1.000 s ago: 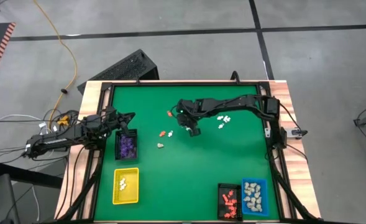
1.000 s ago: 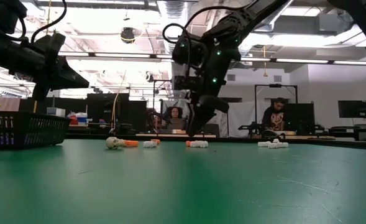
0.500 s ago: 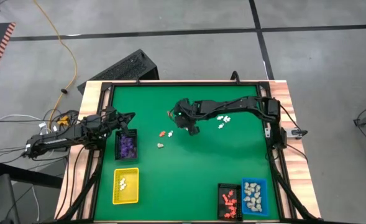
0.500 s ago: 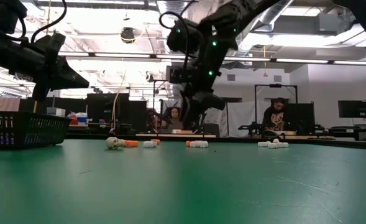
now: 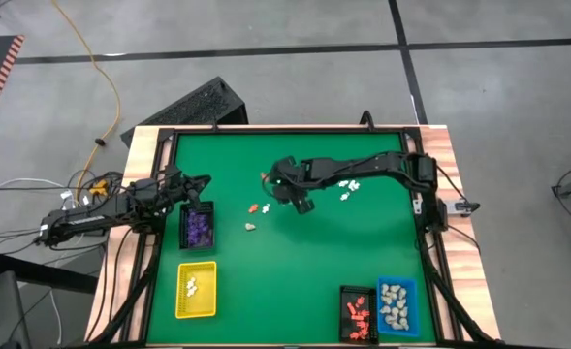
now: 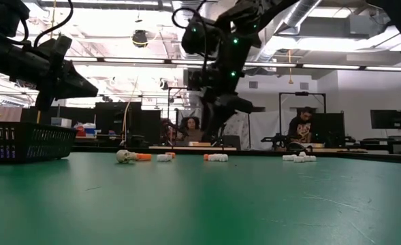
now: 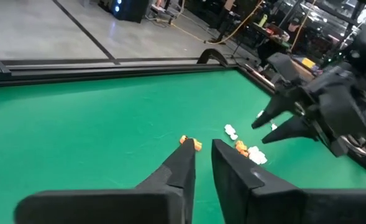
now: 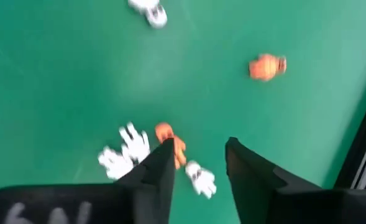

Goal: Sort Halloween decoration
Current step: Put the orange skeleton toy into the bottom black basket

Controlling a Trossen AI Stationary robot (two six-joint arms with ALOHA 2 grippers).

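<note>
While parted, right pincer (image 8: pixel 198 163) overhangs orange figurine (image 8: pixel 170 140).

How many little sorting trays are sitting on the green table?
4. A black basket with purple pieces by the left edge, a yellow tray below it in the overhead picture, and a black tray beside a blue tray at the lower right corner.
</note>
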